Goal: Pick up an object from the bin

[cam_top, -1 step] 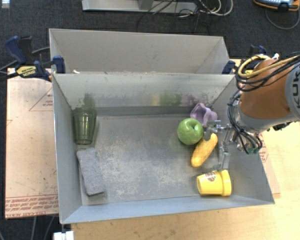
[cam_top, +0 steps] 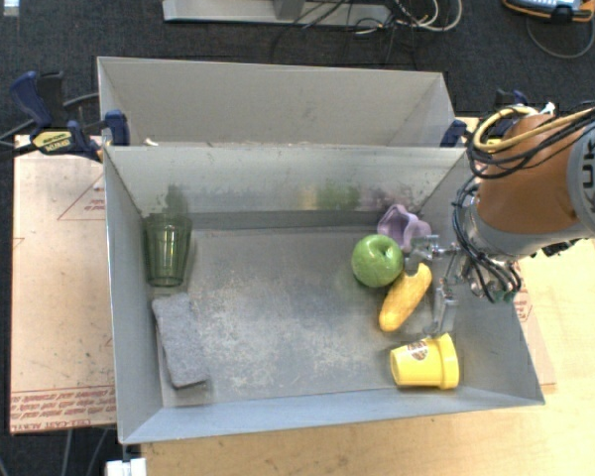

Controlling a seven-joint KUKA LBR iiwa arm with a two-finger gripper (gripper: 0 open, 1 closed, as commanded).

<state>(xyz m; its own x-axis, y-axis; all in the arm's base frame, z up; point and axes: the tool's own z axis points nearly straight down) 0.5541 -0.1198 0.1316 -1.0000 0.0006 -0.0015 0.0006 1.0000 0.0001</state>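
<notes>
While the arm [cam_top: 535, 191] reaches in from the right, the gripper [cam_top: 444, 321] hangs over the right part of the grey metal bin [cam_top: 278, 172]. It points left and down into the bin. How wide it stands cannot be told from this view, and nothing shows held in it.

The gripper's near finger sits between two yellow things. It is just right of the toy corn cob [cam_top: 404, 301] and just far of the yellow cup [cam_top: 425, 362]; contact with either cannot be told.

The toy corn cob lies flat on the bin floor. Its long axis runs diagonally, near-left to far-right, with the far-right end up by the gripper body. Its far end is touching or just beside the green apple [cam_top: 377, 262], which lies to its far-left.

The yellow cup lies on its side near the near-right corner. Its long axis runs left to right, and the wider end seems to be on the right. What is inside it cannot be told.

A purple thing [cam_top: 405, 225], kind unclear, lies far of the apple by the far wall.

A green see-through tumbler [cam_top: 166, 252] stands upright well apart at the far left, mouth up, against the left wall. Its contents cannot be told. A grey sponge block [cam_top: 179, 340] lies flat just near of it, long axis running far to near.
</notes>
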